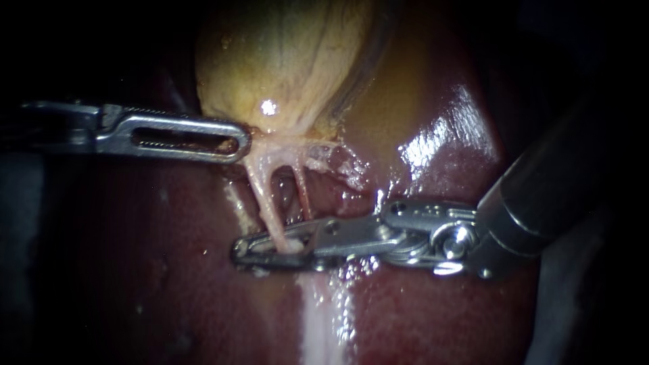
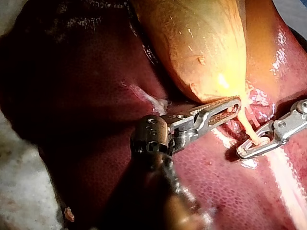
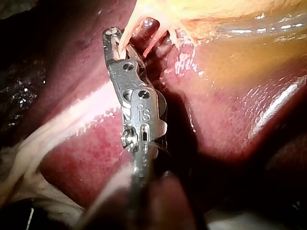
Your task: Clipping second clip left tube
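Where the gallbladder [image 1: 284, 54] narrows to its neck, my left instrument [image 1: 233, 143] has its slotted jaws closed on the pale tissue there. The endoscope view shows only the upper jaw, with the lower one hidden beneath it. The left wrist view [image 2: 232, 108] shows the pair pinching the edge of the gallbladder [image 2: 201, 43]. Two strands run from that neck across the liver [image 1: 135, 270]. The left tube [image 1: 265, 199] is the thicker, paler one, and the right tube [image 1: 302, 192] is thinner and reddish.

My right instrument [image 1: 243, 250] comes in from the right, and its shaft is a dark blur cut off at the edge. Its long thin jaws lie on either side of the left tube, low on its length, and are drawn in until both touch it. The tube fills the narrow gap between them. I cannot make out whether a clip sits inside those jaws. The lower end of the right tube disappears behind the upper jaw.

In the left wrist view the left tube [image 2: 245, 123] enters the loop of my right instrument [image 2: 242, 152]. The right wrist view shows the left tube [image 3: 127, 36] slipping between the jaw tips [image 3: 112, 36]. Beyond the jaws, a pale band [image 1: 318, 318] runs over the liver and out of view.
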Available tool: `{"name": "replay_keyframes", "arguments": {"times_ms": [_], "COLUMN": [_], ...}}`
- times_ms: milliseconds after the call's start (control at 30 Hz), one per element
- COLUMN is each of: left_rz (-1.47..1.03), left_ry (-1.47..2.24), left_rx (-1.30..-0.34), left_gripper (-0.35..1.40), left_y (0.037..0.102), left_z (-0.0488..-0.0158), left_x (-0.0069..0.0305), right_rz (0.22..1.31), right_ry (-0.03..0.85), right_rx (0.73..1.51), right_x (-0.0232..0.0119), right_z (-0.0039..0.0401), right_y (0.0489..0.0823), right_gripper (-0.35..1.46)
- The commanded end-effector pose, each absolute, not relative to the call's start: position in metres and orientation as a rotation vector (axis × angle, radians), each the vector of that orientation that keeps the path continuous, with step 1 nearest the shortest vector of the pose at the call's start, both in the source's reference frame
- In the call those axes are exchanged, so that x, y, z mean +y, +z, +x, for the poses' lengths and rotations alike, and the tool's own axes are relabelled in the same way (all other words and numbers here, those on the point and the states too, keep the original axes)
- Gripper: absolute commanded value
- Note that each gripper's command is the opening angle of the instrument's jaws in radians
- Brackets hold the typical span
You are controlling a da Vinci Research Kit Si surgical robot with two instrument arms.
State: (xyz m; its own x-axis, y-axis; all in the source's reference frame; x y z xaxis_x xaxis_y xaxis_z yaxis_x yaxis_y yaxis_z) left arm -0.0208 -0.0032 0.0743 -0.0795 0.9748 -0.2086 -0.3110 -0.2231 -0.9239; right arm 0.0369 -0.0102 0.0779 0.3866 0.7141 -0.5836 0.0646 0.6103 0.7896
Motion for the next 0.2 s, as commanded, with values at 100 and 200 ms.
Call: {"name": "replay_keyframes", "arguments": {"times_ms": [100,200], "left_rz": [-1.095,-1.095], "left_ry": [1.538,1.538], "left_rx": [-0.884,-0.884], "left_gripper": [-0.35,-0.35], "left_y": [0.0743,0.0743], "left_z": [-0.0208,-0.0208], "left_x": [-0.0032,-0.0032], "right_rz": [0.841,0.842], "right_ry": [0.481,0.48], "right_rx": [1.116,1.116], "right_x": [-0.0102,-0.0102], "right_z": [0.037,0.0369], "right_y": [0.0779,0.0779], "right_gripper": [-0.35,-0.35]}}
